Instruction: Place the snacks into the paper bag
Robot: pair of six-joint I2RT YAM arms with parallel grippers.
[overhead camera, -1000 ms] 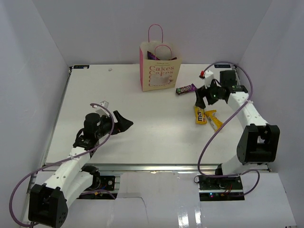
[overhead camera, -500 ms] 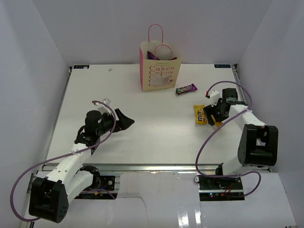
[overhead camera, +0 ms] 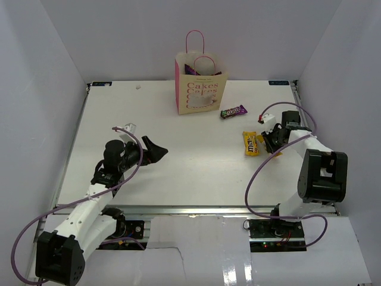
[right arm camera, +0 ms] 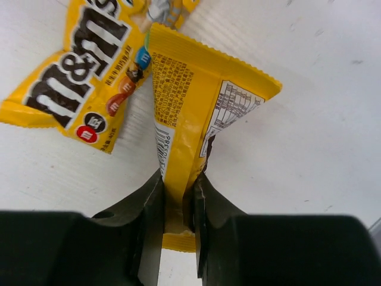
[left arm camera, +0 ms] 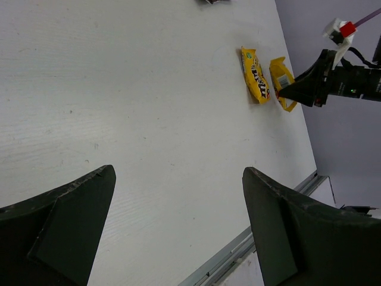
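The paper bag (overhead camera: 199, 89) stands upright at the back of the table, with a purple wrapper edge (overhead camera: 190, 70) showing in its mouth. A dark candy bar (overhead camera: 233, 111) lies to its right. One yellow candy packet (overhead camera: 252, 143) (right arm camera: 77, 77) (left arm camera: 255, 74) lies flat on the table. My right gripper (overhead camera: 271, 144) (right arm camera: 178, 185) is shut on a second yellow packet (right arm camera: 190, 107) (left arm camera: 281, 83), pinching its folded end right beside the flat one. My left gripper (overhead camera: 156, 152) (left arm camera: 178, 185) hangs open over bare table at centre left, holding nothing.
White walls enclose the table on three sides. The table's metal front rail (left arm camera: 238, 253) runs below my left gripper. The right arm's purple cable (overhead camera: 256, 179) loops over the table's right front part.
My right gripper came down from near the dark candy bar to the yellow packets and closed on one. The left arm has barely shifted.
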